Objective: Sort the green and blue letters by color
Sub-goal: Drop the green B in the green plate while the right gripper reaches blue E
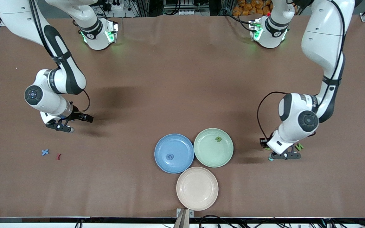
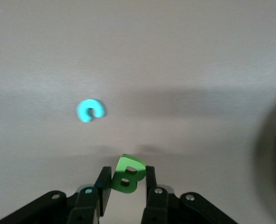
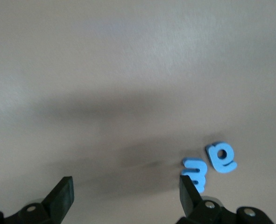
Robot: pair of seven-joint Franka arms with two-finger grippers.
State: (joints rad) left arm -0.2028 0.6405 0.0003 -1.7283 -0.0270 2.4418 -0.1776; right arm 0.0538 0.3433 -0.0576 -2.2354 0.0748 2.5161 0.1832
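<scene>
Three round plates sit clustered near the middle of the brown table [image 1: 182, 63], toward the front camera: a blue plate [image 1: 163, 160] with a small blue letter [image 1: 169, 156] lying in it, a green plate [image 1: 206, 155] touching it on the side toward the left arm's end, holding an olive-green letter [image 1: 218, 139], and a beige plate [image 1: 197, 196] nearest the camera, just below the other two.

At the left arm's end of the table, the left gripper [image 2: 125, 186] is raised a little above the surface, its jaws pinching a green letter B [image 2: 126, 173] that stands tilted between the fingers. A light blue C-shaped letter [image 2: 90, 110] lies on the table near it, apart from the gripper. In the front view another green letter [image 1: 299, 146] shows just beside that gripper.

At the right arm's end, the right gripper [image 3: 123, 196] hovers low over the table with its jaws spread wide and nothing between them. Two blue letters [image 3: 211, 165] lie side by side just off one fingertip [image 3: 188, 193]. Nearer the front camera, a blue X [image 1: 45, 152] and a dark red letter [image 1: 59, 156] lie close together on the table.
</scene>
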